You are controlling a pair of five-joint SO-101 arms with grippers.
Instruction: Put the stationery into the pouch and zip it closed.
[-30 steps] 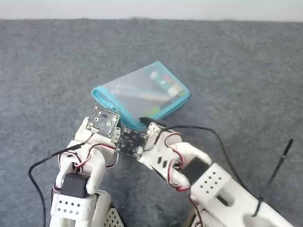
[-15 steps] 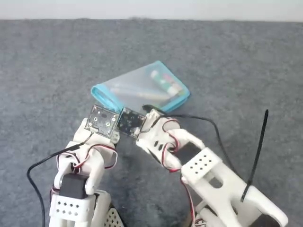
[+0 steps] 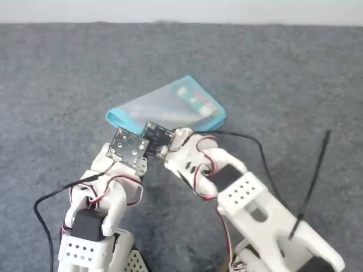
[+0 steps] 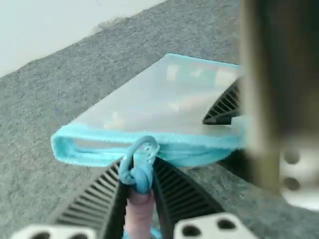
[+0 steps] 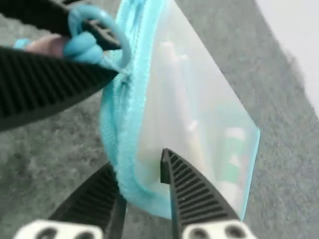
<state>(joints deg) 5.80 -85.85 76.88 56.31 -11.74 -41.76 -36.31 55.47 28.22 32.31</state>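
L gripper [image 4: 138, 170] pinched tight on the zip pull [image 4: 141, 149] at the pouch [image 4: 164, 99] end. R gripper [image 5: 139, 163] nearly closed, clamping the pouch's zip edge. Pouch, w/ pens [image 3: 195, 103] inside, lies on grey mat [image 3: 283, 73].

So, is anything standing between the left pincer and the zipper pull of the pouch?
Nothing visible. The left pincer grips the zipper pull, and the right pincer holds the edge of the pouch.

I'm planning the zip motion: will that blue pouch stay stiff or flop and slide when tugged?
Probably floppy: the pouch looks thin-walled and lies flat. Likely light, with little stationery inside, so it may slide when the left gripper tugs the zip pull unless the right gripper, clamped on its edge, holds.
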